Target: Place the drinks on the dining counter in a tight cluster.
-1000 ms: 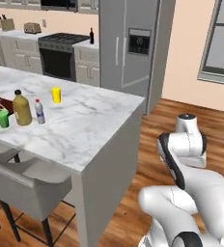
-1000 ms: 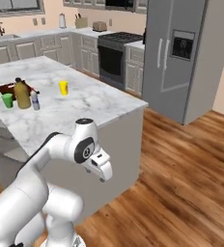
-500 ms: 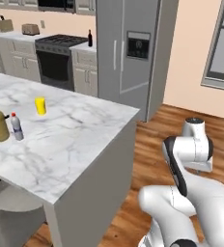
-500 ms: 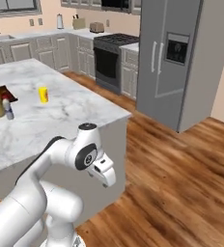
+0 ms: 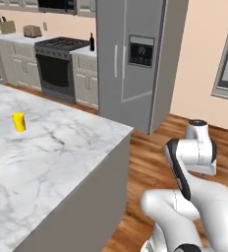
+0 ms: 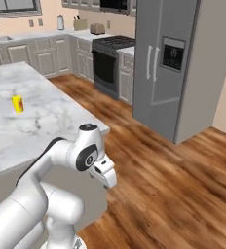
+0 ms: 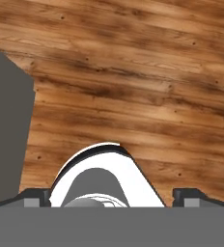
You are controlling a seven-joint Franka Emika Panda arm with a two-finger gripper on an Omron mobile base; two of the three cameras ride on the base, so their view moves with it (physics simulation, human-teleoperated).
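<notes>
White, grey-veined marble makes up the dining bench (image 5: pixel 62 157), where a small yellow cup (image 5: pixel 19 122) stands alone well back from the near corner, and a dark wine bottle (image 5: pixel 92 42) stands far off on the short worktop between the black stove (image 5: pixel 57 69) and the grey refrigerator (image 5: pixel 130 59). The white arm is folded low beside the bench end, its hand pointing down at the wooden floor (image 7: pixel 133 87); the 2 dark fingertips (image 7: pixel 36 197) sit at opposite sides of the hand view, so the jaws are wide apart with nothing between them.
</notes>
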